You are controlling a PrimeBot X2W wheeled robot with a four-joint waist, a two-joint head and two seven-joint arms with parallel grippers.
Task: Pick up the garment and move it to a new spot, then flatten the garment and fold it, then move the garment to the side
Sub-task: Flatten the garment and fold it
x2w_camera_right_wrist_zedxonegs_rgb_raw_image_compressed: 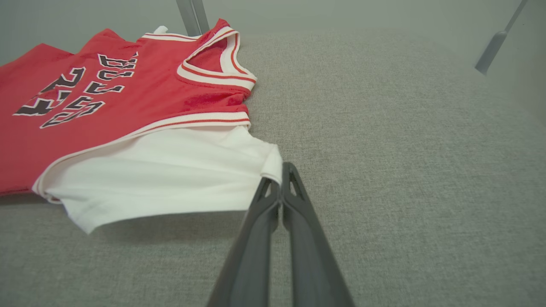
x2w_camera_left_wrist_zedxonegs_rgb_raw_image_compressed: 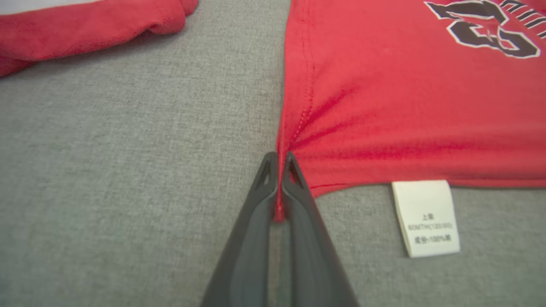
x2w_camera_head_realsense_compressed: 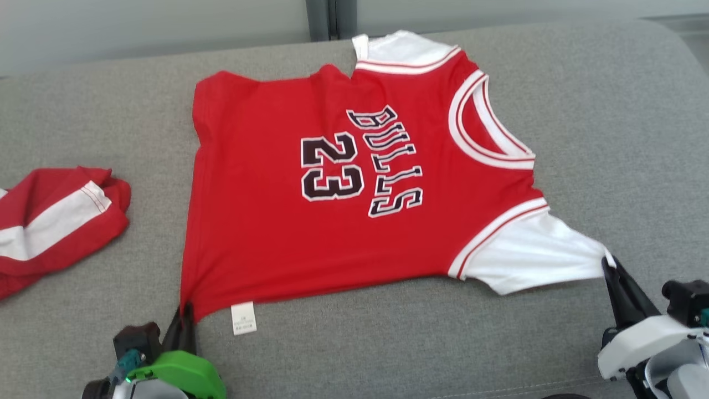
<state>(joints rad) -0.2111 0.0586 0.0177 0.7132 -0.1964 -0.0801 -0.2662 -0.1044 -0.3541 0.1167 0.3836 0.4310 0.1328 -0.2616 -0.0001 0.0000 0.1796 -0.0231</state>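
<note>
1. The jersey was spread flat mid-frame on the grey cushion, long axis left–right, collar to the right.
2. The left gripper was pinched on the red hem corner at lower left. The right gripper was pinched on the white sleeve tip at lower right.
3. All cloth lay up-frame of both grippers, so a fold away from the robot is judged likely.
4. A second red garment was seen far left, apart.
</note>
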